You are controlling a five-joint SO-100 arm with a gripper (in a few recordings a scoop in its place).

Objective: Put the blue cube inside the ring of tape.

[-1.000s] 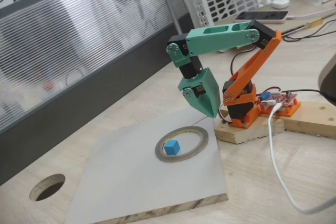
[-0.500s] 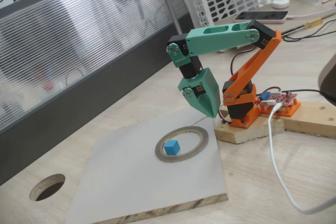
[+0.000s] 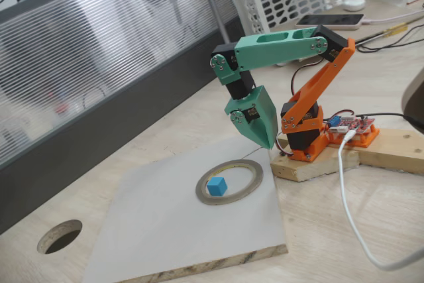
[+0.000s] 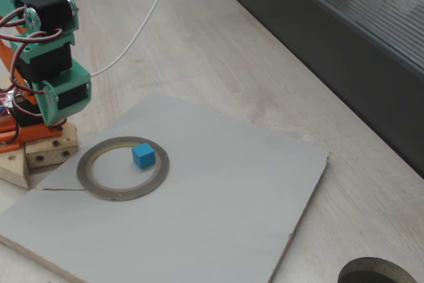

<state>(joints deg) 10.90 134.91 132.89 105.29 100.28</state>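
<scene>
The cube [image 3: 216, 186] sits flat on the board [image 3: 165, 230], inside the ring [image 3: 229, 181]. In both fixed views there is ring all around it. It does not touch the ring. In a fixed view [image 4: 143, 155] it is a little left of the middle of the ring. It is small and blue, and its sides are all alike, so it has no long way and no short way.

The ring lies flat on the grey board, close to the corner by the arm's base [image 3: 305, 147]. Nothing lies on top of it.

The gripper [image 3: 265, 142] hangs above the edge of the board, up and to the right of the ring in this view. It points down. It holds nothing. Its two fingers look pressed together into one green point, with no gap to see between them. The cube lies down and to the left of it, with the near rim of the ring in between. The gripper is well apart from the cube and does not touch the ring either.

From how things lie, the job looks done: the cube is in its place. The arm needs no more reach toward the cube. If it came down here it could bump the ring.

A dark round hole [image 3: 59, 236] is in the table, far off at the other end of the board.
</scene>
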